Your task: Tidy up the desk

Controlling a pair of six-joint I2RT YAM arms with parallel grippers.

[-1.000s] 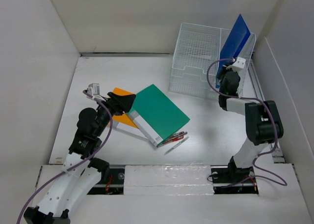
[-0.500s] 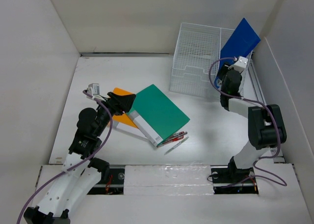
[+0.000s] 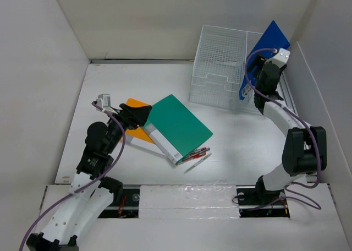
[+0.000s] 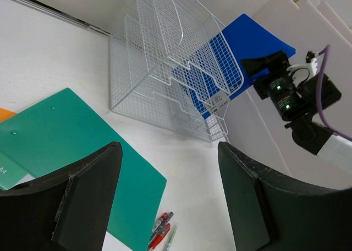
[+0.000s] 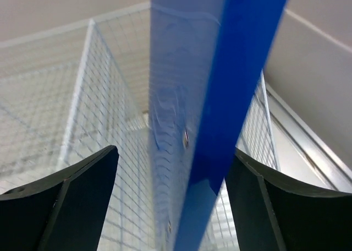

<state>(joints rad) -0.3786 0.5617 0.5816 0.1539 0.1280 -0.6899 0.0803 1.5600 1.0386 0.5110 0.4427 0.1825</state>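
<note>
On the white desk [image 3: 236, 135] a green folder [image 3: 179, 124] lies over an orange folder [image 3: 135, 104]. My left gripper [image 3: 140, 114] hovers open and empty over the green folder's left corner [image 4: 66, 135]; in its own view the left gripper [image 4: 168, 152] holds nothing. A blue folder [image 3: 273, 37] stands tilted in the right slot of the wire-mesh organizer [image 3: 220, 64]. My right gripper [image 3: 254, 66] is open beside it. In the right wrist view the blue folder [image 5: 231, 69] runs between the spread jaws of the right gripper [image 5: 171, 152], which stand apart from it.
Several pens [image 3: 195, 154] lie by the green folder's near corner, also seen as pens [image 4: 159, 229] in the left wrist view. White panel walls close the desk on three sides. The organizer stands against the back right corner.
My right gripper has opened and let go of the blue folder, and the arm has risen toward the back right. The folder now leans further right. The left arm has not moved.
</note>
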